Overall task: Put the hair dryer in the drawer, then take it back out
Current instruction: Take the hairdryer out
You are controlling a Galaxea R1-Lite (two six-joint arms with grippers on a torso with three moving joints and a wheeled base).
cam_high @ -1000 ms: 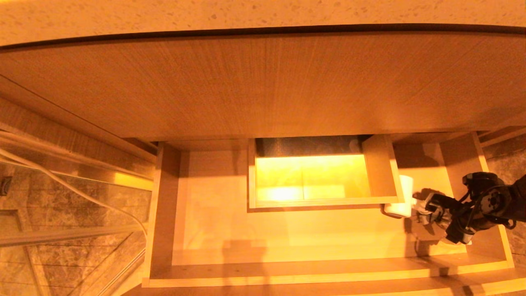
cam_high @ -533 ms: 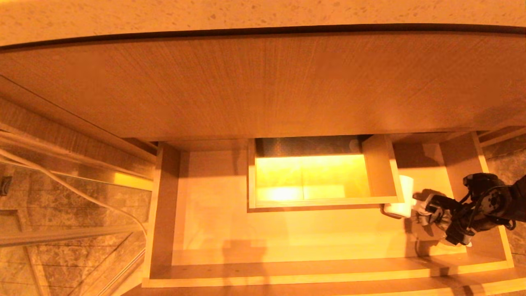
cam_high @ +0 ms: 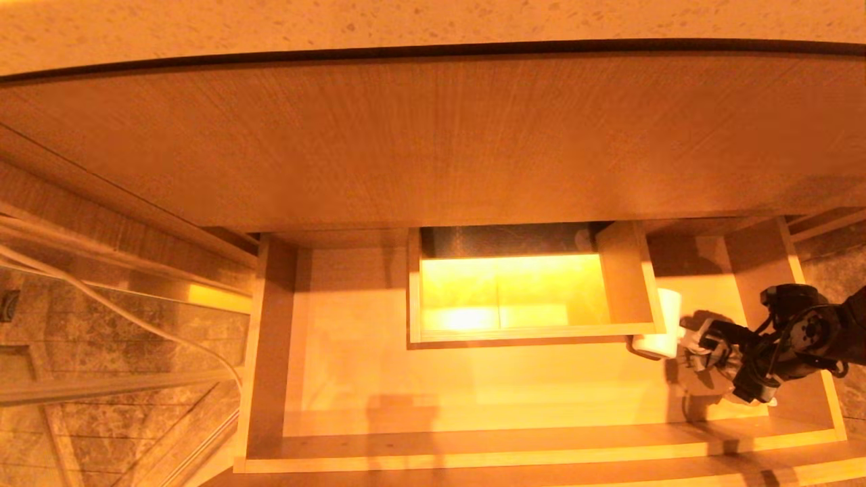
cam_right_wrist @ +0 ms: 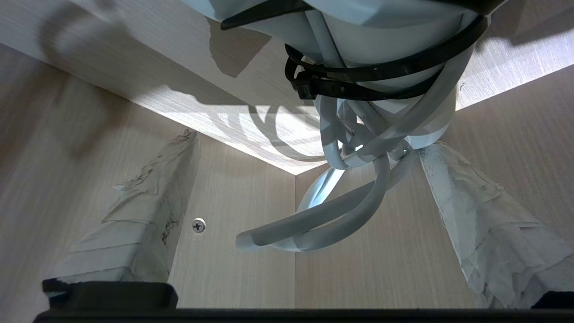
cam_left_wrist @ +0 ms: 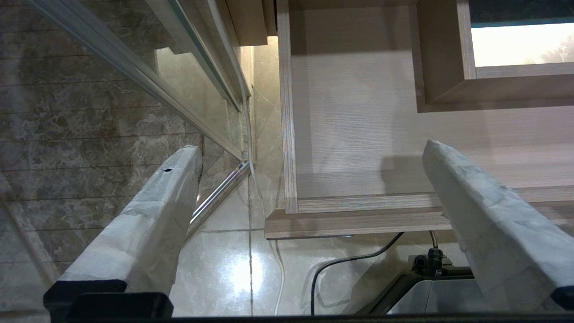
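The drawer (cam_high: 473, 452) stands pulled out, its pale floor lit. The white hair dryer (cam_high: 662, 323) lies inside at the right, its barrel against the side wall of the boxed cut-out (cam_high: 626, 274). My right gripper (cam_high: 717, 365) hangs just right of it, inside the drawer. In the right wrist view the hair dryer (cam_right_wrist: 372, 31) fills the top and its strapped cord coil (cam_right_wrist: 341, 211) hangs between the fingers of the right gripper (cam_right_wrist: 309, 143), which is open; one fingertip (cam_right_wrist: 437, 163) touches the cord. My left gripper (cam_left_wrist: 311, 148) is open and empty over the floor by the drawer's front corner (cam_left_wrist: 358, 215).
A tall wood-grain front panel (cam_high: 433, 142) rises behind the drawer under a speckled countertop (cam_high: 433, 20). Glass panels and a white cable (cam_high: 135, 318) lie left of the drawer. A black cable (cam_left_wrist: 341, 264) runs on the tiled floor.
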